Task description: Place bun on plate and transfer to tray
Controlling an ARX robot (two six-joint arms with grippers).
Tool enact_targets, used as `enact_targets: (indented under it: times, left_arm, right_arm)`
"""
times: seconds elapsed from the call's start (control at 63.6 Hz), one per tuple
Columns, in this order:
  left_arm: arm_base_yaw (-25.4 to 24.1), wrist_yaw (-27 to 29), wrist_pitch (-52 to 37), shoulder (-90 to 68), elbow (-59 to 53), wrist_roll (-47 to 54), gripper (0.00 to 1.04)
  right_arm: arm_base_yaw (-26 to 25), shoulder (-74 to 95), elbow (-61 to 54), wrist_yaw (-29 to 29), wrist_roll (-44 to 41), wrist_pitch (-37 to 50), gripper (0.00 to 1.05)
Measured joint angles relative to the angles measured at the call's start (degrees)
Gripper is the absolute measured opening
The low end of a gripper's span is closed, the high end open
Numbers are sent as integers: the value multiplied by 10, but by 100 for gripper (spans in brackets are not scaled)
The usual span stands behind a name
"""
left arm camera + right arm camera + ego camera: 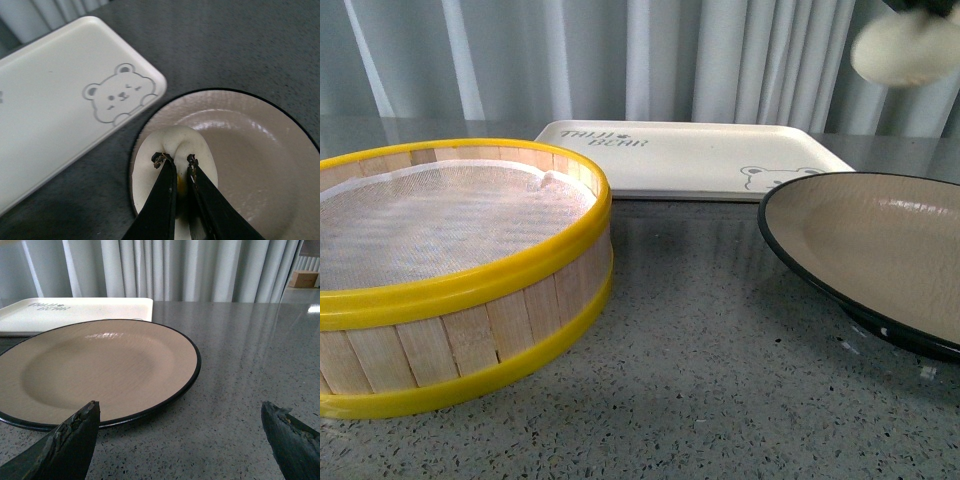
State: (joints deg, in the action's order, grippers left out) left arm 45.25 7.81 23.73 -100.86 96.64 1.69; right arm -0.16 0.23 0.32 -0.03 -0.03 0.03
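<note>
- While the load is hanging high, the grey speckled table (720, 380) is spreading out under everything.
- The yellow-rimmed steamer basket (450, 290) is filling the 9 o'clock side of the front view, only its mesh liner showing. It is sitting well apart from the action, so I'm not reading it as an obstacle.
- The tray (690, 160) is waiting at 12 o'clock, flat and carrying nothing. Its bear corner is lying just beside the plate's rim, so clearance there is looking tight.
- The plate (880, 240) is resting at 3 o'clock with nothing on it yet. I'm judging it stiff, glazed, probably slick and the heaviest piece here. The black rim is looking like the place to pinch.
- The bun (905, 48) is hovering at about 1 o'clock, over the plate's edge nearest the tray. It's looking soft, light and easily dented, so a gentle squeeze is what it's asking for.
- The left gripper (175, 160) is clenching the bun, jaws nearly together and biting into the dough.
- The right gripper (180, 410) is gaping wide, holding nothing, low by the plate's rim.
</note>
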Motion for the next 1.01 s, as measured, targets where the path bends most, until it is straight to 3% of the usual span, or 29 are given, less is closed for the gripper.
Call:
enact_targets:
  times: [0.173,0.707,1.006]
  left_arm:
    - [34,9,-22,-58,5,7,4]
    - [65,15,-40,-119,11,9,4]
    - [74,50,-54,-145,12,39,4]
  right_arm:
    - [0,0,0,0,0,0,96]
    - [0,0,0,0,0,0,96]
    - [0,0,0,0,0,0,96]
